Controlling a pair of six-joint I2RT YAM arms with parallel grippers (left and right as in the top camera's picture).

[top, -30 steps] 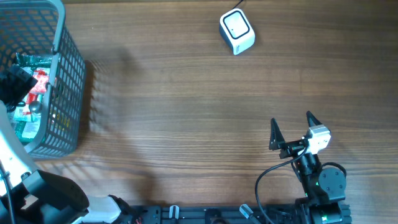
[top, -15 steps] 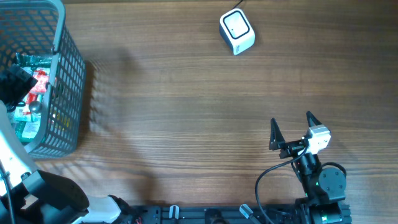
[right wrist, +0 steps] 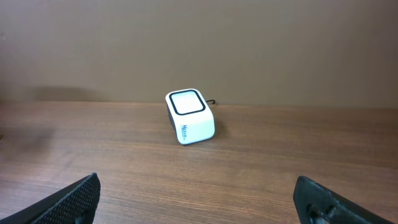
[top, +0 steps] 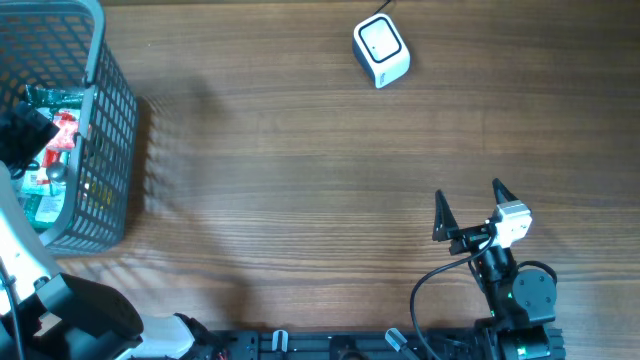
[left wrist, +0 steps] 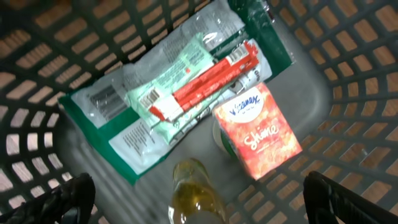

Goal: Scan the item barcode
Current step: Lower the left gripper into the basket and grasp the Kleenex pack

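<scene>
1. Left gripper point(left wrist: 199, 196): jaws spread wide and empty inside the basket point(left wrist: 367, 74), above the red carton point(left wrist: 258, 130).
2. Right gripper point(top: 468, 197): jaws wide and empty, well apart from the scanner point(top: 381, 50).
3. The step looks like picking an item. The next move likely calls for descending and pinching the carton.

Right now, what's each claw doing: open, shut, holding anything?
Left claw: open, holding nothing, inside the basket above the items.
Right claw: open, holding nothing, over bare table.
</scene>
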